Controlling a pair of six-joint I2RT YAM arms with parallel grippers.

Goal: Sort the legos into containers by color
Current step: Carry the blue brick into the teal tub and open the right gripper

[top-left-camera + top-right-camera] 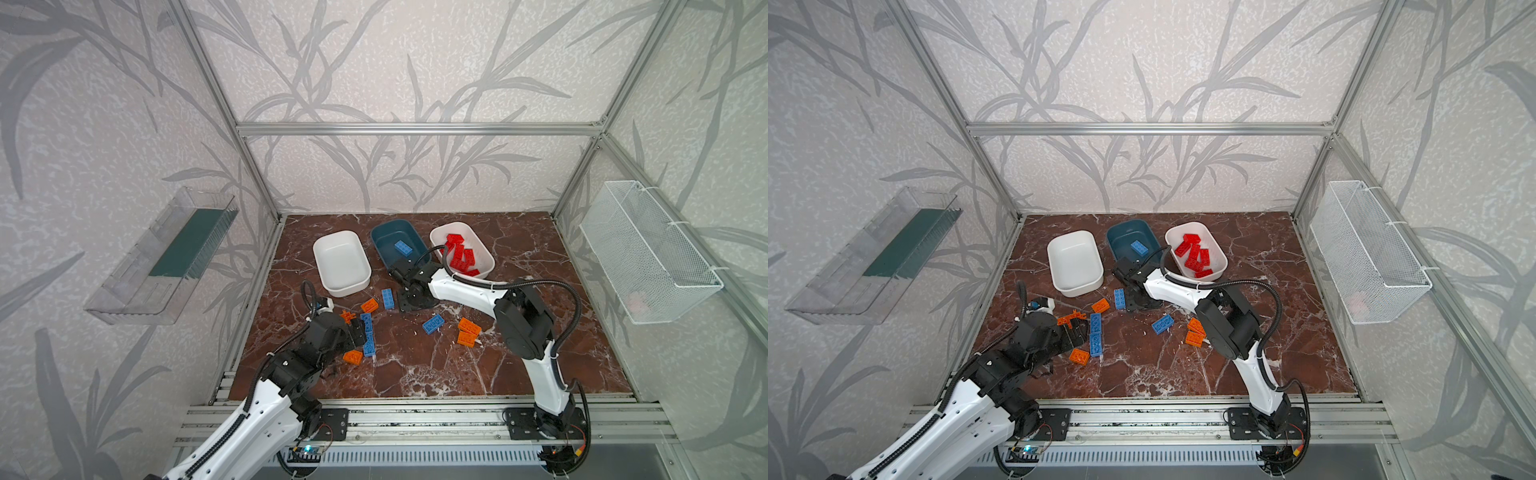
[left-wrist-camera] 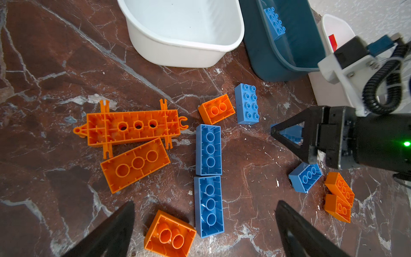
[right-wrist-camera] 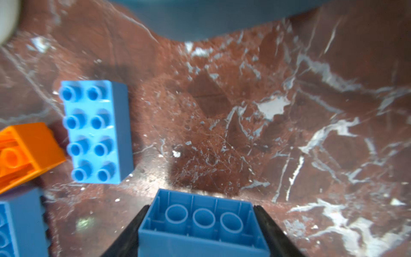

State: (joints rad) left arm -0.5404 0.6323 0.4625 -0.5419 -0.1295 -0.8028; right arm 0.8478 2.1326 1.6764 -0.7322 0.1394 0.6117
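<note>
The right hand (image 3: 200,207) is clamped on a blue brick (image 3: 200,235), low over the bench (image 1: 415,365) just near of the teal tub (image 1: 386,241). The left hand (image 2: 205,203) hangs with its fingers wide apart over loose blue and orange bricks (image 2: 209,149) at near left. Red bricks (image 1: 460,253) lie in the far-right white tub (image 1: 480,251).

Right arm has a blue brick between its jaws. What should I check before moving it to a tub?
1. Right gripper jaws against both sides of the blue brick: ok.
2. Brick lifted off the table: cannot tell.
3. Studded blue brick nearby lies apart from it: ok.
4. Teal tub has room, holding a single lego: ok.
5. Left gripper open, away from that tub: ok.
</note>
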